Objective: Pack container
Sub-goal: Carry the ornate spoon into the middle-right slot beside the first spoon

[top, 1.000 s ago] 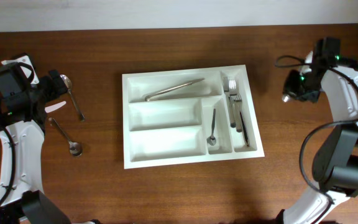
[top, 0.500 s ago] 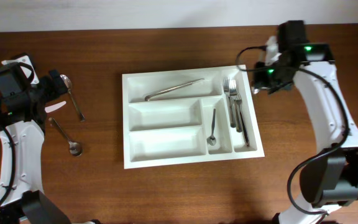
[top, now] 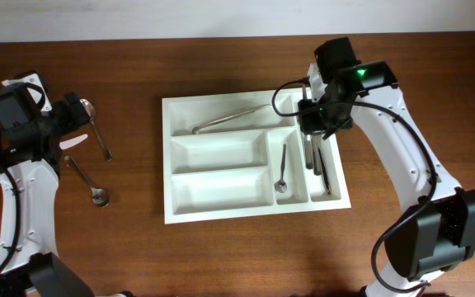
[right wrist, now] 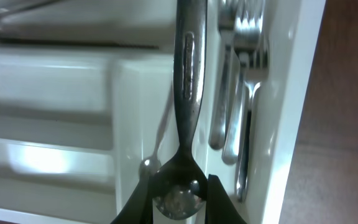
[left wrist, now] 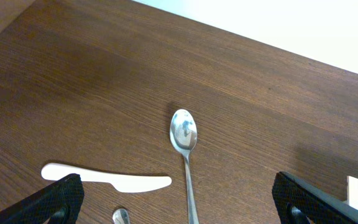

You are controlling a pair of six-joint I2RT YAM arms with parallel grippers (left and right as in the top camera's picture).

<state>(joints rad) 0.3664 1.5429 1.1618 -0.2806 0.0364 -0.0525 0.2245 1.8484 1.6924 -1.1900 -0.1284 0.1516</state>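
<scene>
The container (top: pixel 221 188), a large white tray with compartments, lies mid-table. My right gripper (top: pixel 316 124) hovers over its right side, shut on the bowl of a metal spoon (right wrist: pixel 187 74) whose handle points away from the camera. In the right wrist view the gripper (right wrist: pixel 178 196) hangs above the divider between the narrow compartment with a small spoon (right wrist: pixel 148 167) and the one with several forks (right wrist: pixel 241 93). My left gripper (left wrist: pixel 180 193) stands open at the table's left, above a long spoon (left wrist: pixel 184 134) and a white plastic knife (left wrist: pixel 107 178).
A long metal utensil (top: pixel 231 118) lies in the tray's top compartment. Left of the tray, on the wood, are the long spoon (top: pixel 97 132), a smaller spoon (top: pixel 89 183) and the white knife (top: pixel 74 142). The tray's two middle wide compartments hold nothing.
My right arm has swung left from beyond the tray's right edge to above its narrow right compartments, carrying the spoon. The left arm has not moved.
</scene>
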